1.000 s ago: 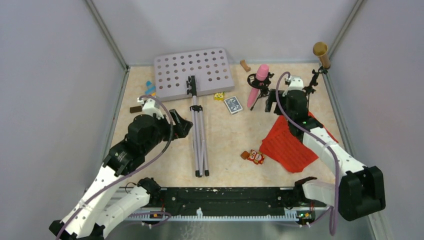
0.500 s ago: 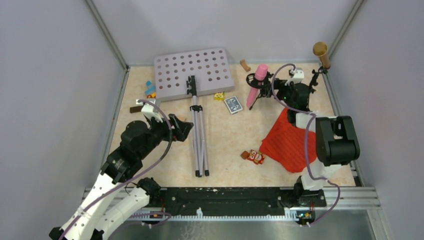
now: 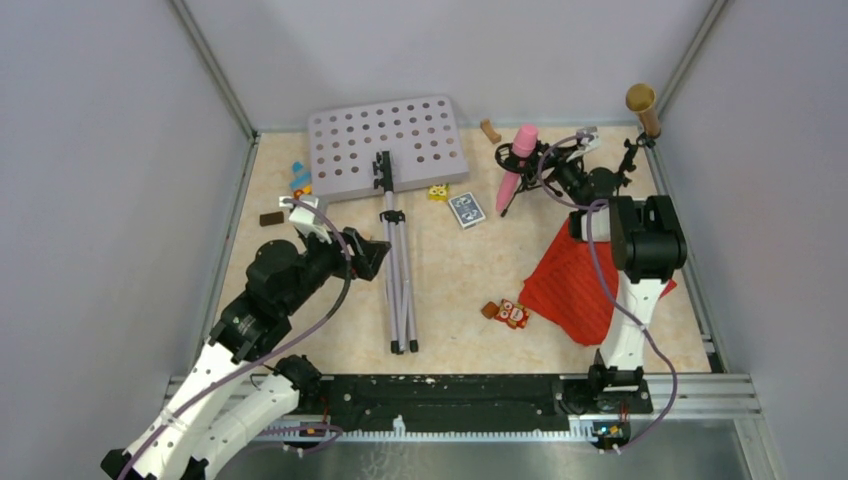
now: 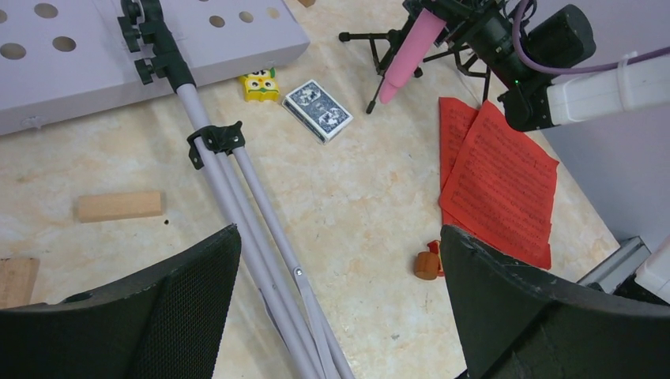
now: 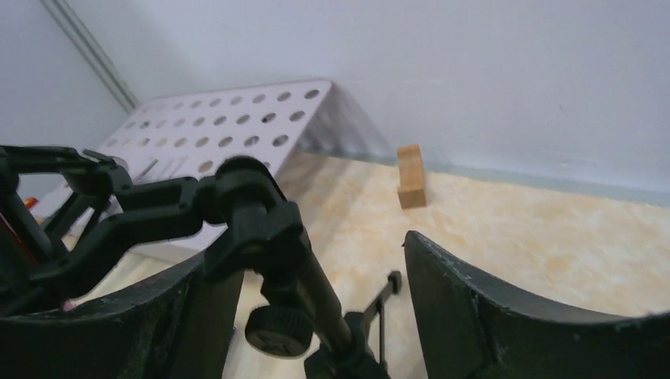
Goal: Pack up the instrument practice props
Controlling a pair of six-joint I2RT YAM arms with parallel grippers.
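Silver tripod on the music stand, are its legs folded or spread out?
Folded. The silver tripod lies flat, its legs bundled side by side, not splayed.

Table [image 3: 450, 280] bears grey tray [image 3: 350, 135], red pages [image 3: 565, 290], cards [image 3: 466, 209].

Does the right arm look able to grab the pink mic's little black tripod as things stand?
Probably yes: the right gripper is open, and the stem of the black mic tripod seems to sit between its fingers, with nothing blocking.
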